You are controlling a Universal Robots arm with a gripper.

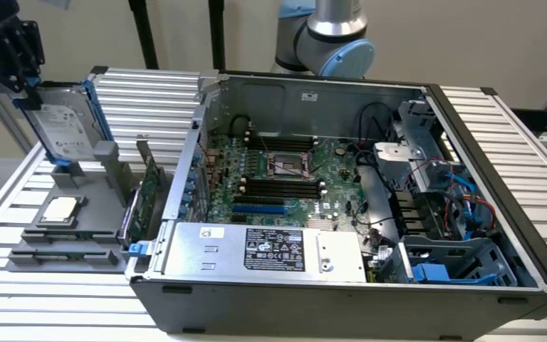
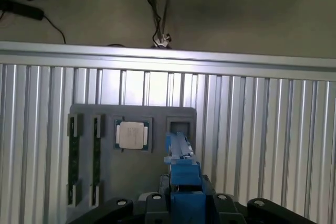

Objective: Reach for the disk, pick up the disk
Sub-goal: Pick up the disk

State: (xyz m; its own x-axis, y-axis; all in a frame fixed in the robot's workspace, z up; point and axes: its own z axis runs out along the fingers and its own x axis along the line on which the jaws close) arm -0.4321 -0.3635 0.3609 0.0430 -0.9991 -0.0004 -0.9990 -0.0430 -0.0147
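The disk (image 1: pixel 65 128) is a silver-grey hard drive with a white label and a blue carrier frame. It stands on edge, tilted, at the exterior view's left, over the grey holder (image 1: pixel 74 214). My black gripper (image 1: pixel 31 100) grips its upper end, with fingers closed against the blue frame. In the wrist view the blue edge of the disk (image 2: pixel 181 166) runs out from between my gripper (image 2: pixel 184 203) toward the holder (image 2: pixel 131 174). The disk's lower end sits at the holder's upright posts. I cannot tell whether it still rests in the slot.
A small square chip (image 1: pixel 60 208) (image 2: pixel 131 135) lies on the holder, with two memory sticks (image 2: pixel 73 161) beside it. A green card (image 1: pixel 147 192) stands between the holder and the open computer case (image 1: pixel 350 214). A silver power-supply box (image 1: pixel 264 249) sits in the case front. Ribbed aluminium table (image 2: pixel 262 129) lies all around.
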